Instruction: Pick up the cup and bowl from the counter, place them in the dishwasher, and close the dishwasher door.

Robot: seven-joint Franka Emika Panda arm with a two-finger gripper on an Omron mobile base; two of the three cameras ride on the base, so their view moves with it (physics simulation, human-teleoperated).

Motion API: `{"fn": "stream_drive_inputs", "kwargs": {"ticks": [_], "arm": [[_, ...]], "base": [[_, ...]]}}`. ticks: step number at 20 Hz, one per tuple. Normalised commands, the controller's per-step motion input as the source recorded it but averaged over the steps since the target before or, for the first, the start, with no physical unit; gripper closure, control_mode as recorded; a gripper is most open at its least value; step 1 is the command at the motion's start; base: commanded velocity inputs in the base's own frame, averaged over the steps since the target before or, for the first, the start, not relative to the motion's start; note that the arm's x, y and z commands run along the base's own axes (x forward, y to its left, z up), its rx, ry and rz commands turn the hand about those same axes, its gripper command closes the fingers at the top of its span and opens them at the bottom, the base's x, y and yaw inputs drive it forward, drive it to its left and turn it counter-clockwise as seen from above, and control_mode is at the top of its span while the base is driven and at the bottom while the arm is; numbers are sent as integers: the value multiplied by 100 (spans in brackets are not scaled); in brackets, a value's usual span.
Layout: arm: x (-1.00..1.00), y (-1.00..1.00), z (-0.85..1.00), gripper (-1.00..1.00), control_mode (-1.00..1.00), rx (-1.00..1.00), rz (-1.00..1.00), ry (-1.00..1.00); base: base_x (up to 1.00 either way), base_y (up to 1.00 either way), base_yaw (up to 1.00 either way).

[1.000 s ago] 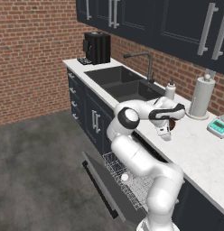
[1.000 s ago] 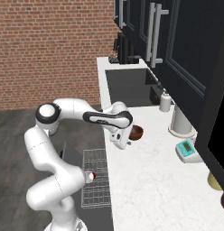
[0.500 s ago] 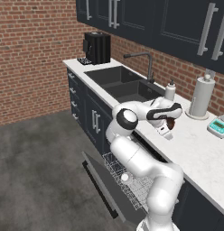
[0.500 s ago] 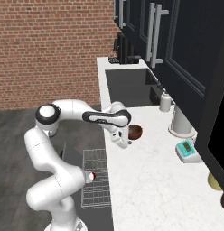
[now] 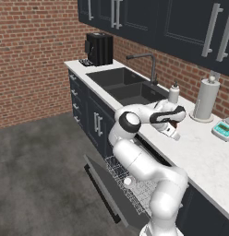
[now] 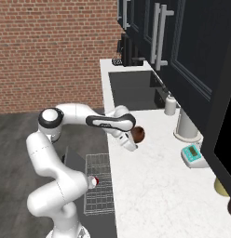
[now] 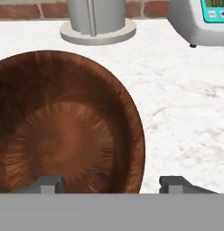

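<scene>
The dark-brown bowl (image 7: 64, 126) stands on the white counter (image 5: 199, 152), close under my hand. My gripper (image 7: 114, 182) is open. Its left fingertip (image 7: 50, 182) is over the bowl's inside, its right fingertip (image 7: 177, 184) is outside, and the bowl's right rim lies between them. From the right base the bowl (image 6: 138, 135) sits just beyond the gripper (image 6: 131, 142). The mostly white cup (image 6: 91, 181) lies in the grey wire rack (image 6: 101, 186) of the dishwasher. The dishwasher door (image 5: 105, 189) hangs open, folded down toward the floor.
Behind the bowl stand a paper towel holder (image 7: 93, 18) and a small teal scale (image 7: 204, 20). A soap bottle (image 5: 174, 92) and the dark sink (image 5: 125, 85) lie to the left along the counter. A coffee machine (image 5: 100, 48) stands at the far end.
The hand has shifted slightly at the bowl. The bowl has shifted slightly with it, and the cup stays where it was.
</scene>
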Motion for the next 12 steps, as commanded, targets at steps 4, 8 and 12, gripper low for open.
{"fn": "stream_drive_inputs", "kwargs": {"ticks": [4,8,12], "arm": [[76,16,21,100,-100,24,8,60],[66,8,21,100,-100,24,7,58],[45,10,29,100,-100,24,8,53]], "base": [[0,0,0],[0,0,0],[0,0,0]]}}
